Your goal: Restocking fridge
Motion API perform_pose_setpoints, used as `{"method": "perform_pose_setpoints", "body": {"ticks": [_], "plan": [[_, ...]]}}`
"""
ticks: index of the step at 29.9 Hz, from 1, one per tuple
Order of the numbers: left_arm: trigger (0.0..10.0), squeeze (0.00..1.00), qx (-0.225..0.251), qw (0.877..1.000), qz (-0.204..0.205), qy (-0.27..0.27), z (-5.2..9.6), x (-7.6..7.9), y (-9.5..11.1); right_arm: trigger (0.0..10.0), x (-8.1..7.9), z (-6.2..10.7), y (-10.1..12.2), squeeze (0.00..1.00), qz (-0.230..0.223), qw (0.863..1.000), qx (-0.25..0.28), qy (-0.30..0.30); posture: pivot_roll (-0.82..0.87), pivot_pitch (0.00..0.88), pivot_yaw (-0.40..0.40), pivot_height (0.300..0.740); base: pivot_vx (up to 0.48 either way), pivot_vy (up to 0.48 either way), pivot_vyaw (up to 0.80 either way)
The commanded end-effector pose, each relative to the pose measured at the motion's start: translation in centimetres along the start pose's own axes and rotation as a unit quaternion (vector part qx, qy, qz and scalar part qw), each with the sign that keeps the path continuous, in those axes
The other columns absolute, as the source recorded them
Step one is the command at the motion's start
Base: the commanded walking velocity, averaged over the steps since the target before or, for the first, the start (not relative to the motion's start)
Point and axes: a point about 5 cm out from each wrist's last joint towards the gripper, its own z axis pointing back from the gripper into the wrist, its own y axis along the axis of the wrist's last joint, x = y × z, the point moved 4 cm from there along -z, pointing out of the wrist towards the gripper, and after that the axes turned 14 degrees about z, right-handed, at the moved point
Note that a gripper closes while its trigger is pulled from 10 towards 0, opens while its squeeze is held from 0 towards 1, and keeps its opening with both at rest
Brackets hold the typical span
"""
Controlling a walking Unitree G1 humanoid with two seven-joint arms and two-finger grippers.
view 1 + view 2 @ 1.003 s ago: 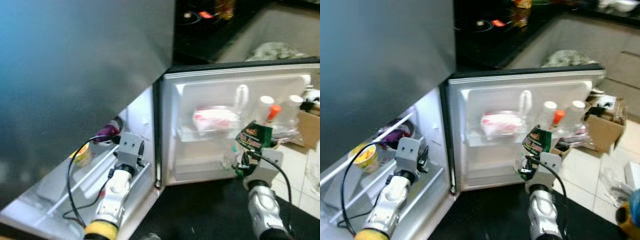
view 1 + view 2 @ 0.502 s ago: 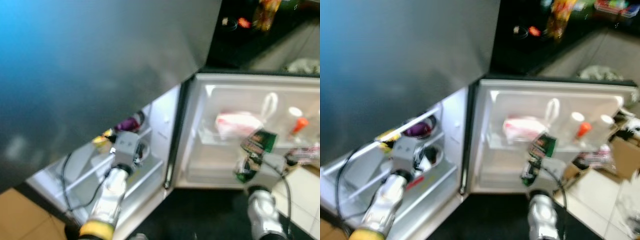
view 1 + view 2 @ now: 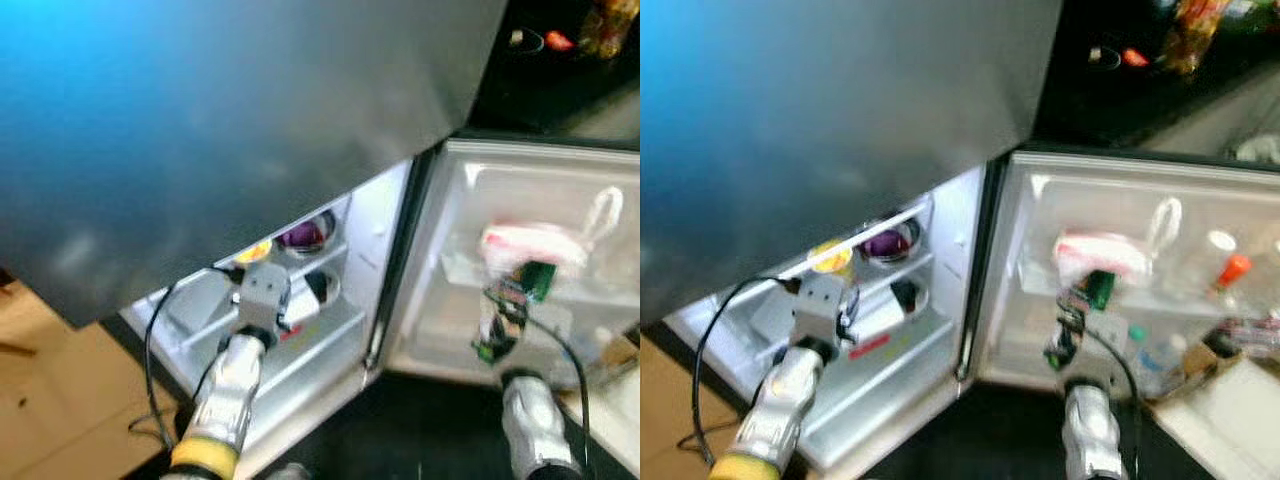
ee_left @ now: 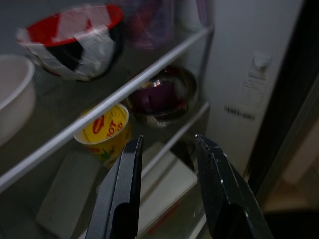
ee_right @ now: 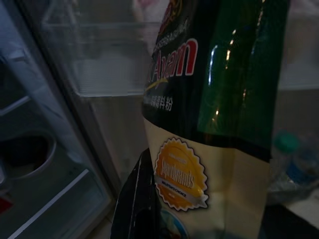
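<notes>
Transport step: right pincer (image 3: 1072, 330) clamps a green seasoning packet (image 3: 1087, 300); next, carry it left towards the shelves inside the fridge.

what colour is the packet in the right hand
Dark green above, cream below, on the packet; right wrist view shows it best.

silver arms | yellow elbow band (image 3: 205, 455) | black cables | black end-effector fingers (image 4: 122, 199)

Dark black countertop (image 3: 1110, 95) upper right, blurred colourful items on it. Pale wooden floor (image 3: 60, 420) lower left; white tiled floor (image 3: 1230, 420) lower right. Brown cardboard box (image 3: 1200, 362) on tiles. Blue-tinted light upper left.
</notes>
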Motion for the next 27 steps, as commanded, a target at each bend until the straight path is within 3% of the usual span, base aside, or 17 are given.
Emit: {"method": "perform_pose_setpoints", "body": {"ticks": [1,12,13,14,15,16,20,23,24,26,27], "plan": [[10.0,0.00,-0.022,1.000,0.000,0.013,0.5,-0.7,-1.2,10.0,-0.6,-0.6,2.5,0.00,0.006,0.999,0.044,0.012,-0.03,0.016,-0.064,0.740,0.000,0.000,0.80],[10.0,0.00,-0.029,0.999,0.002,0.014,0.6,-0.7,-1.6,10.0,-0.6,-0.6,2.4,0.00,0.008,0.999,0.042,0.013,-0.03,0.020,-0.066,0.740,0.000,0.000,0.80],[10.0,0.00,-0.059,0.998,0.026,0.016,1.1,-0.6,-3.1,10.0,-0.6,-0.6,2.3,0.00,0.009,0.999,0.041,0.012,-0.03,0.021,-0.064,0.740,0.000,0.000,0.80],[10.0,0.00,-0.059,0.998,0.026,0.016,1.1,-0.6,-3.1,10.0,-0.6,-0.6,2.3,0.00,0.009,0.999,0.041,0.012,-0.03,0.021,-0.064,0.740,0.000,0.000,0.80],[10.0,0.00,-0.096,0.994,0.047,0.015,1.9,-0.6,-5.0,10.0,-0.6,-0.6,2.2,0.00,0.009,0.999,0.040,0.012,-0.03,0.021,-0.062,0.740,0.000,0.000,0.80],[10.0,0.00,-0.096,0.994,0.047,0.015,1.9,-0.6,-5.0,10.0,-0.6,-0.6,2.2,0.00,0.009,0.999,0.040,0.012,-0.03,0.021,-0.062,0.740,0.000,0.000,0.80],[10.0,0.00,-0.227,0.973,0.014,0.031,7.5,-2.4,-12.3,10.0,-0.6,-0.5,2.1,0.00,0.008,0.999,0.039,0.009,-0.03,0.027,-0.056,0.740,0.000,0.000,0.80],[10.0,0.00,-0.301,0.953,-0.001,0.028,11.5,-3.2,-15.7,10.0,-0.5,-0.5,1.9,0.00,0.009,0.999,0.037,0.008,-0.02,0.030,-0.055,0.740,0.000,0.000,0.80],[10.0,0.00,-0.301,0.953,-0.001,0.028,11.5,-3.2,-15.7,10.0,-0.5,-0.5,1.9,0.00,0.009,0.999,0.037,0.008,-0.02,0.030,-0.055,0.740,0.000,0.000,0.80],[10.0,0.00,-0.333,0.942,-0.004,0.030,13.3,-3.6,-17.0,10.0,-0.5,-0.4,1.7,0.00,0.009,0.999,0.035,0.009,-0.02,0.032,-0.055,0.740,0.000,0.000,0.80],[10.0,0.00,-0.333,0.942,-0.004,0.030,13.3,-3.6,-17.0,10.0,-0.5,-0.4,1.7,0.00,0.009,0.999,0.035,0.009,-0.02,0.032,-0.055,0.740,0.000,0.000,0.80]]}}
